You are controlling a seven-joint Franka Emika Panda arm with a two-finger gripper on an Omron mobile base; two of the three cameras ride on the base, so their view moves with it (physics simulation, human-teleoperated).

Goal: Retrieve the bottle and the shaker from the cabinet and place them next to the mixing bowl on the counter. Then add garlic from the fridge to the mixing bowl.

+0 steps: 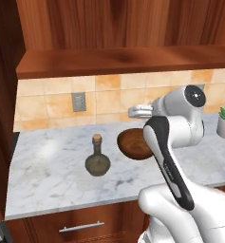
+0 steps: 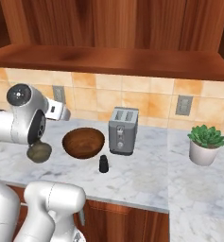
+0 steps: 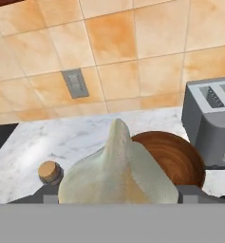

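**Garlic Held Above the Counter, Short of the Mixing Bowl**

The pincer gripped a head of garlic, its jaws set wide against the bulb's two sides; the pale, pointed bulb sat between the finger tips in the hand view. The hand pointed toward the tiled backsplash, above the marble counter.

Directly beyond and below the garlic lay the wooden mixing bowl, its near rim partly hidden by the bulb. The bottle, a round-bodied olive flask with a cork stopper, stood upright on the counter just beside the bowl, to the pincer's left; its cork showed at the garlic's lower left in the hand view. The shaker, small and dark, stood upright on the counter near the bowl's front edge, between bowl and toaster as seen from the right base view. The toaster stood to the pincer's right, close beside the bowl.

A wall outlet was set in the backsplash ahead and to the left of the pincer. A potted plant stood well apart, far to the right on the counter. Overhead ran the wooden cabinet.
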